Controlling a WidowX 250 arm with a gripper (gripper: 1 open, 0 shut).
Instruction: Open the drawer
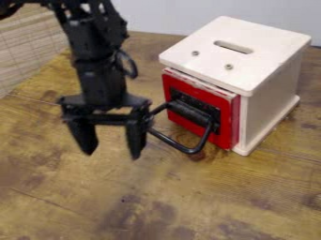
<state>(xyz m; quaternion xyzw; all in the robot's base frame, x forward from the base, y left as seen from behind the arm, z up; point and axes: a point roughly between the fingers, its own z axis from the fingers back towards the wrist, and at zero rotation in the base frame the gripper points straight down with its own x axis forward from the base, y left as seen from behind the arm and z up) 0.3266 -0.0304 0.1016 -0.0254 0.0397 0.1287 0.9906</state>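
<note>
Item: cream-white box (257, 70), cubic, standing on a worn wooden table (189, 202) toward the right rear; slot cut in its top panel (234, 45); two small dark fixings near the top's front edge.

Item: drawer (198, 108), red-fronted, set in the box's left-facing side; front stood slightly proud of the box; large black loop handle (185, 133) hung forward and down, its lower bar above the table.

Item: gripper (108, 141), black, two-fingered, pointed downward on a black arm (96, 47) left of the box; fingers (85, 137) spread apart, grasping nothing; right finger just beside the handle's left end, contact not discernible; tips near the table.

Item: woven mat (28, 47), upper left corner.
</note>
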